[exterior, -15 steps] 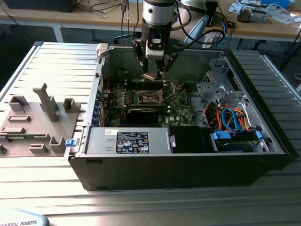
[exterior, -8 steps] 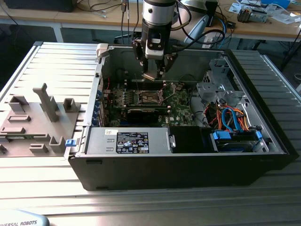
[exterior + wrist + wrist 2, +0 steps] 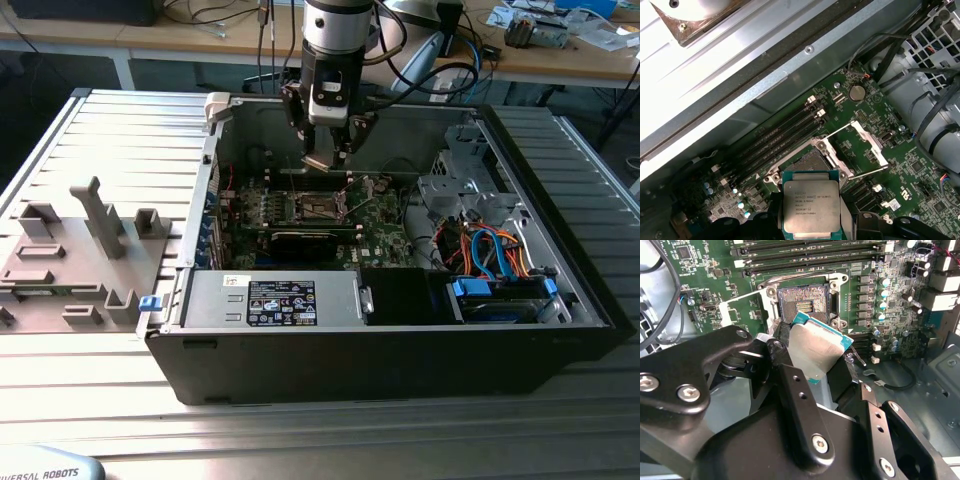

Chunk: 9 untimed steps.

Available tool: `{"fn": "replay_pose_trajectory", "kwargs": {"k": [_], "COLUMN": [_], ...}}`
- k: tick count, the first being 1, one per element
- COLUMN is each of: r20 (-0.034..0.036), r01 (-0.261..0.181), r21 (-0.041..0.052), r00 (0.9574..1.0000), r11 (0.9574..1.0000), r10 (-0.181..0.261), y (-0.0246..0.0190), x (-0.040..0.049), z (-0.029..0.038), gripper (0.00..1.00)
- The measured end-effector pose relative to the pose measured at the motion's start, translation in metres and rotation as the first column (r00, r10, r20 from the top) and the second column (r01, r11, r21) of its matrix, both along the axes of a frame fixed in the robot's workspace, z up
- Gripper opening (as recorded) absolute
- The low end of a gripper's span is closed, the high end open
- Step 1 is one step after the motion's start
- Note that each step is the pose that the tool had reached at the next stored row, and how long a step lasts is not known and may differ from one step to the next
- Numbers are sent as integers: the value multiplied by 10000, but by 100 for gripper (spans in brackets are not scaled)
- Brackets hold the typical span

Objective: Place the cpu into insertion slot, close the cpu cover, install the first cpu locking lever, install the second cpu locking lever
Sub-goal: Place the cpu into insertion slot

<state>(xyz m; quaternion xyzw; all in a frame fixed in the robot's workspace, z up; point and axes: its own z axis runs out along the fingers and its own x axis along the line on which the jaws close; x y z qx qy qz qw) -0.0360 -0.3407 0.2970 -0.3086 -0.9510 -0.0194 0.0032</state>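
The cpu [image 3: 811, 207] is a small square chip with a silvery top and a teal edge, and my gripper [image 3: 812, 222] is shut on it between black fingers [image 3: 790, 385]. In the exterior view the gripper [image 3: 328, 153] hangs inside the open computer case, a short way above the insertion slot [image 3: 318, 207]. Both wrist views show the cpu [image 3: 817, 352] tilted just above and beside the bare insertion slot [image 3: 807, 161], whose dark centre [image 3: 802, 302] lies uncovered. The cpu cover [image 3: 872, 145], a thin silver frame, stands swung open next to the slot, with thin wire levers [image 3: 832, 131] raised.
Long memory slots [image 3: 785, 135] run beside the socket. A black graphics card [image 3: 300, 240] lies in front of it, with the power supply [image 3: 275, 300] nearer still. Blue and orange cables [image 3: 490, 255] fill the case's right side. A grey fixture plate [image 3: 80, 250] sits outside the case on the left.
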Motion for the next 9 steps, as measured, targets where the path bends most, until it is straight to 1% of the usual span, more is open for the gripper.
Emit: {"fn": "replay_pose_trajectory", "kwargs": {"k": [9], "r20": [0], "r01": [57], "r21": [0], "r00": [10000], "r11": [10000], "r10": [-57], "y": [0], "x": [0], "z": [0], "gripper": [54]}}
